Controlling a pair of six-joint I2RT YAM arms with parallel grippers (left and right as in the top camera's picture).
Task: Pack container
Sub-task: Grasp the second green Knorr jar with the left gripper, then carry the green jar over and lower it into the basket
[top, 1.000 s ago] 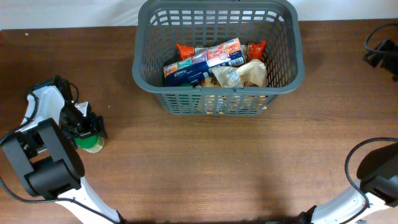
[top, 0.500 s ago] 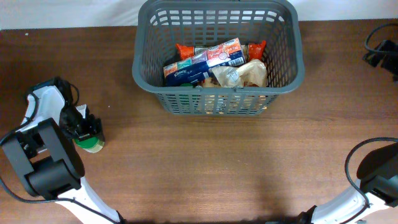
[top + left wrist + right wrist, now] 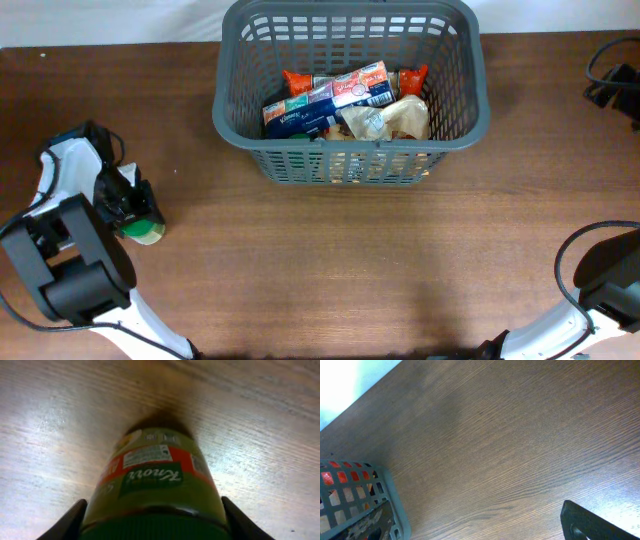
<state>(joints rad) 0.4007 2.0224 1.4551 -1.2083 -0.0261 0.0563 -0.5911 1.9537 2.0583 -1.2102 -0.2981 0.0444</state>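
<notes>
The left hand (image 3: 128, 205) is seen closed about a Knorr jar (image 3: 155, 475), its fingers (image 3: 67, 521) pressed to either side at the green lid (image 3: 155, 529). How firmly it is held cannot be judged. The jar is stood upright at the left side of the desk (image 3: 330, 260).

A slip is most to be feared: the wall held is round and smooth, so on a light pinch the jar may be twisted loose and dropped, or tipped over. The container (image 3: 350, 165) is set well apart, at the far middle of the desk, and its floor is already covered with packets (image 3: 345, 95). Its thick rim may be struck if the jar is carried low, and the packets crushed if it is released from high.

Of the right hand (image 3: 590, 522) both fingertips are shown wide apart, so it is open and empty.
</notes>
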